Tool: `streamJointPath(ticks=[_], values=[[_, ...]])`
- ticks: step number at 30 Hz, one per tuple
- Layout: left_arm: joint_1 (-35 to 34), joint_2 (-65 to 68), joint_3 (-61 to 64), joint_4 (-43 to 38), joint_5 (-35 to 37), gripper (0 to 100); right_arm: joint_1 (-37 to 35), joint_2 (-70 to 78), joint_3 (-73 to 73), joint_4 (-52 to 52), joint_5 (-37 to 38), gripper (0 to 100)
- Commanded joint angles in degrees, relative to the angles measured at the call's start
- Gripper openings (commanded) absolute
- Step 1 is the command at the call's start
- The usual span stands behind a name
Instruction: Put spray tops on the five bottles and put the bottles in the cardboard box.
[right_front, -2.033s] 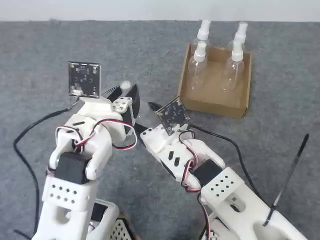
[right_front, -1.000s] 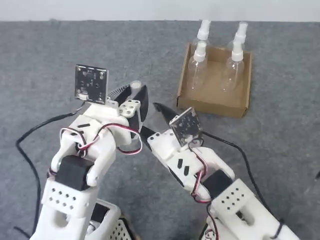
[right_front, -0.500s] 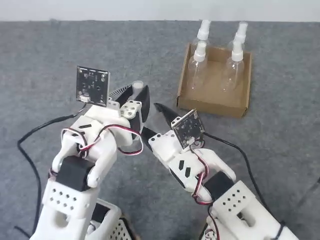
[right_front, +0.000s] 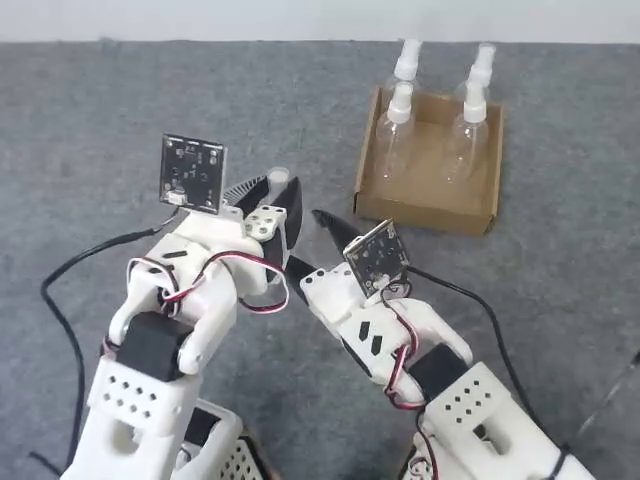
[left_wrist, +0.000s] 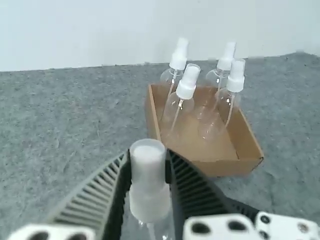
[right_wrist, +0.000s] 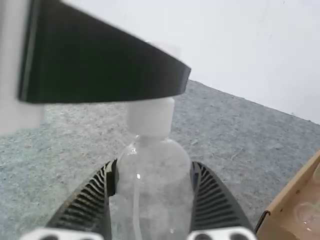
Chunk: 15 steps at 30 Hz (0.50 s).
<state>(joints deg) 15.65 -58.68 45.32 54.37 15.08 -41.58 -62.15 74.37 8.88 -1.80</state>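
Left gripper (left_wrist: 147, 159) pinches the white spray top (left_wrist: 146, 185) seated on the fifth bottle (right_wrist: 151, 202), while the right gripper (right_wrist: 153, 172) clamps the bottle's clear body, upright over the grey mat (right_front: 150, 90) near the cardboard box (right_front: 425, 215), where four capped bottles (right_front: 467, 130) stand

Nothing legible shows anywhere: no word, number or sign. The left circuit board (right_front: 193, 174) and the right circuit board (right_front: 377, 257), one standing on each arm's wrist, carry tiny pale marks (too small to tell as letters). The cardboard box (right_front: 428, 205), far right, has plain brown walls, and the clear bottles (right_front: 398, 130) in it bear no readable label.
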Motion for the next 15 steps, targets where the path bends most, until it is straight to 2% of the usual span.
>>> streamJointPath(ticks=[1,15], values=[[0.3,0.0,0.2,-0.5,0.3,6,2.2,-3.7,-1.8,-0.9,-0.2,0.6],[0.3,-0.1,-0.3,-0.6,0.2,6,2.2,-4.2,-2.2,-0.9,-0.2,0.6]])
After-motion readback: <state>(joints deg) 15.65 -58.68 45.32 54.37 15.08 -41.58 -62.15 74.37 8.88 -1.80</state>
